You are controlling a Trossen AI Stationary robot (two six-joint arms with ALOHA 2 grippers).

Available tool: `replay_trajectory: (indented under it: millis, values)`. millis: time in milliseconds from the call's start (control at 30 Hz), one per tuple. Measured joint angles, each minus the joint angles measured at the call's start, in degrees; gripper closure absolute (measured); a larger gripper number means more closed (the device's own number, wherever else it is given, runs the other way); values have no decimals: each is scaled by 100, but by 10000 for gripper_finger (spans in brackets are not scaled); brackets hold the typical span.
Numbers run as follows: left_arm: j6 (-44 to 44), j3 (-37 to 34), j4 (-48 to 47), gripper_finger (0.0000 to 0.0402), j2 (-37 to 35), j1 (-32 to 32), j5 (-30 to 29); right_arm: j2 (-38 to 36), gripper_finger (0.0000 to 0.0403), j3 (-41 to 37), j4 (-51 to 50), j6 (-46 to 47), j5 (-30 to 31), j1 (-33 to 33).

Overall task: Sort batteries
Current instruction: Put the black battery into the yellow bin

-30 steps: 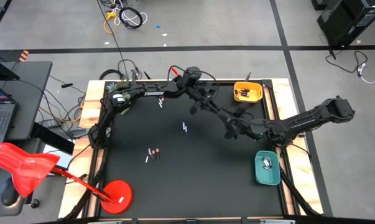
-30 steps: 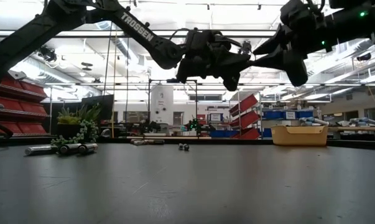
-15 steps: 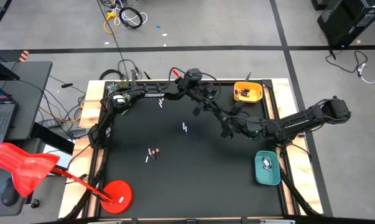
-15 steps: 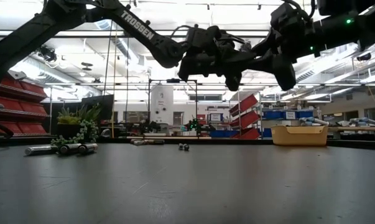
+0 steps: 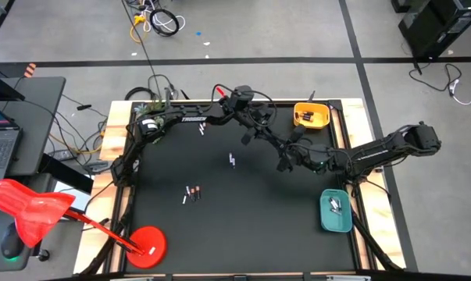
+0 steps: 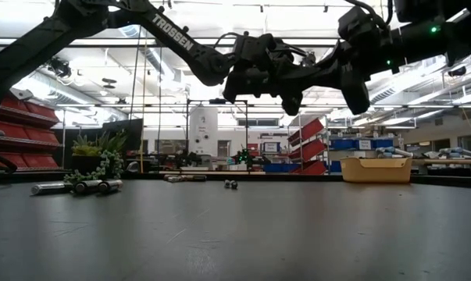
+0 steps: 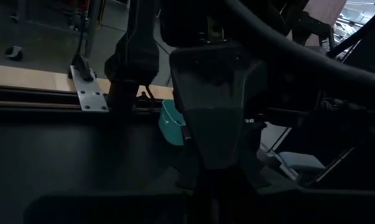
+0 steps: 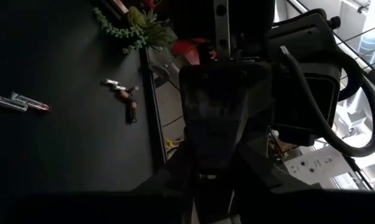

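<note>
My left gripper (image 5: 285,161) and my right gripper (image 5: 299,156) meet nose to nose high above the black table (image 5: 243,226), right of its middle. Each wrist view is filled by the other arm's dark gripper, and whatever may lie between them is hidden. Loose batteries lie flat on the table: a pair (image 5: 232,160) at the middle, a small group (image 5: 192,192) nearer the front and several (image 5: 201,129) at the far side. More batteries lie in the yellow tray (image 5: 311,115) at the far right and the teal tray (image 5: 336,211) at the near right.
A red disc-shaped stand (image 5: 148,242) sits at the table's near left corner, with a red scoop-shaped part (image 5: 24,207) reaching out past the edge. Wooden borders (image 5: 102,156) frame the mat. The mat's near half (image 5: 243,242) holds the small group of batteries, the teal tray and the red stand.
My right gripper has moved toward the table's left, closing the distance to my left gripper, which has stayed where it was. The batteries on the table have not moved.
</note>
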Motion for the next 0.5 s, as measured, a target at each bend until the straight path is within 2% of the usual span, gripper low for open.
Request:
replay_trajectory:
  millis: [200, 300, 400, 500]
  values:
    - [-9, 0, -22, 353, 0, 2, -138, 2, 320, -5, -24, 115, -14, -76]
    - [34, 0, -81, 296, 0, -4, -301, 2, 346, -11, -84, 116, 47, -81]
    - [164, 0, -42, 220, 0, -2, -439, -2, 347, -7, -126, 275, 19, -81]
    - [256, 0, -79, 173, 5, -2, -489, 1, 347, -4, -236, 403, -31, -89]
